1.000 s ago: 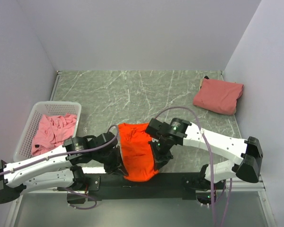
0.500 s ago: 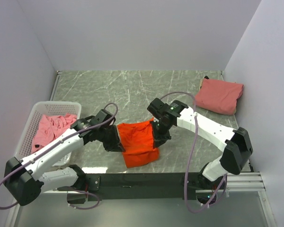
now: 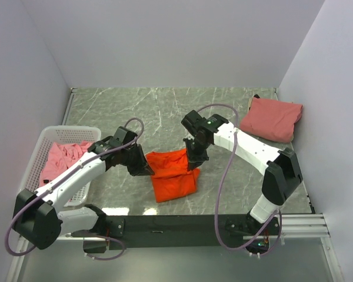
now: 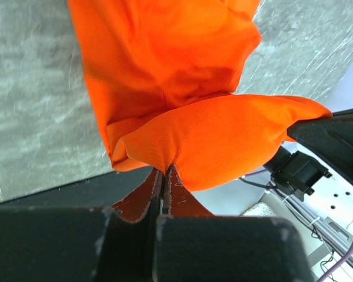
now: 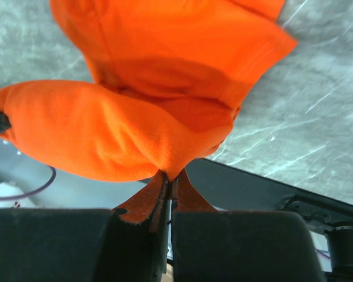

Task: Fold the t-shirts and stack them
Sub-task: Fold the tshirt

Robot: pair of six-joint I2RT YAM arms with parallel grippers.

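Moved farther from the near edge, the orange t-shirt [image 3: 172,176] is clamped over the desk [image 3: 153,111] by the left fingers [image 4: 144,197] and right fingers [image 5: 142,200]. A light pink t-shirt [image 3: 65,161] is held in the white basket [image 3: 47,134] at left; a salmon t-shirt [image 3: 270,119] is laid far right.

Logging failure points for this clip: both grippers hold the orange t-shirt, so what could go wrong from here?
The left gripper and right gripper each pinch only a small fold of the orange t-shirt; it could slip out. The cloth between them sags bunched, so it may land creased rather than flat.
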